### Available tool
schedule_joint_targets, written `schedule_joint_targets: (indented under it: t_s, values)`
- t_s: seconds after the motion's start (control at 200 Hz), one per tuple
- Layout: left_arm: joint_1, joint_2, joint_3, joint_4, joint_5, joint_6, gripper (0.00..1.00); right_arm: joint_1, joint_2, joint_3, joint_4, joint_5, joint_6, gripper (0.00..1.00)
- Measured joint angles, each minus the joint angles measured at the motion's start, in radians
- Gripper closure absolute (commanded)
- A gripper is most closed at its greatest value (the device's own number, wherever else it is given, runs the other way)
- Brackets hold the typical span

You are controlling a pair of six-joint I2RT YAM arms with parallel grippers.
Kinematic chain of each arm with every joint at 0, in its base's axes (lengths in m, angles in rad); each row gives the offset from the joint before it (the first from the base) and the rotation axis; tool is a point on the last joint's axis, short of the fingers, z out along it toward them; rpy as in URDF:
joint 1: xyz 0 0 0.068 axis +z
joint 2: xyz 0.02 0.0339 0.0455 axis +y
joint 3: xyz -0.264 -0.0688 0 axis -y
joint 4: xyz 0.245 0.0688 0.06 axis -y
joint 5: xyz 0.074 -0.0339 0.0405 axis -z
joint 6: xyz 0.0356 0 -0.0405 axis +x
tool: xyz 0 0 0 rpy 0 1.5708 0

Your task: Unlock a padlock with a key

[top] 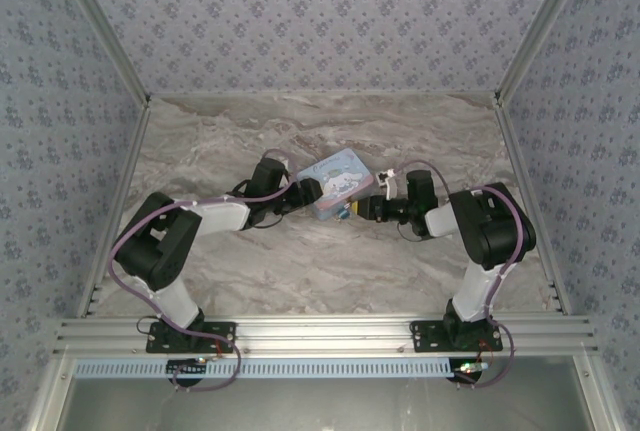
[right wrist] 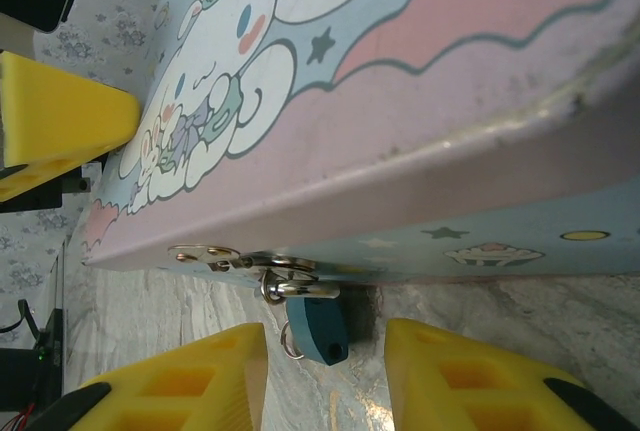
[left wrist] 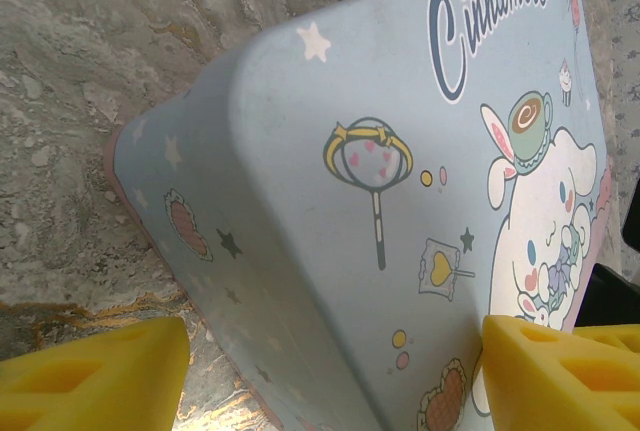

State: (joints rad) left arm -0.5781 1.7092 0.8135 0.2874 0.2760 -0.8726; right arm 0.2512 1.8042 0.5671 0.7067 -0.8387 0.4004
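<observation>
Right gripper [right wrist: 325, 349], levelled low, gapes around the padlock [right wrist: 318, 329]; left gripper [left wrist: 332, 339] straddles the tin [left wrist: 400, 151], clamped on it.

One marble-patterned table [top: 300, 271], one light-blue rectangular cartoon tin [top: 338, 183], one tiny teal-blue metal-shackled padlock [right wrist: 318, 326]. Two black-and-white robot arms, left arm [top: 215, 214] and right arm [top: 490, 226]; two grippers, left gripper [left wrist: 320, 376] and right gripper [right wrist: 325, 376], each with two yellow fingers [right wrist: 480, 381].
</observation>
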Motion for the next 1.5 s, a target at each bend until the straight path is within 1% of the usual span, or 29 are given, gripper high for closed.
schedule_joint_targets:
  t_s: [0.13, 0.265, 0.39, 0.705, 0.849, 1.049, 1.254, 1.499]
  values:
    - [0.000, 0.000, 0.000, 0.000, 0.000, 0.000, 0.25, 0.010, 0.000, 0.000, 0.002, 0.004, 0.000, 0.67]
    - [0.000, 0.000, 0.000, 0.000, 0.000, 0.000, 0.25, 0.028, 0.020, 0.001, 0.038, 0.004, 0.016, 0.67]
    - [0.000, 0.000, 0.000, 0.000, 0.000, 0.000, 0.25, 0.041, 0.056, 0.002, 0.079, 0.002, 0.037, 0.64]
    - [0.000, 0.000, 0.000, 0.000, 0.000, 0.000, 0.26, 0.046, 0.077, 0.002, 0.166, 0.000, 0.072, 0.53]
    - [0.000, 0.000, 0.000, 0.000, 0.000, 0.000, 0.26, 0.049, 0.085, 0.002, 0.192, -0.005, 0.084, 0.52]
    - [0.000, 0.000, 0.000, 0.000, 0.000, 0.000, 0.26, 0.051, 0.101, 0.003, 0.229, -0.017, 0.106, 0.56]
    - [0.000, 0.000, 0.000, 0.000, 0.000, 0.000, 0.26, 0.051, 0.101, 0.002, 0.267, -0.033, 0.121, 0.63]
    - [0.000, -0.001, 0.000, -0.001, -0.001, 0.000, 0.26, 0.046, 0.102, -0.011, 0.280, -0.034, 0.131, 0.68]
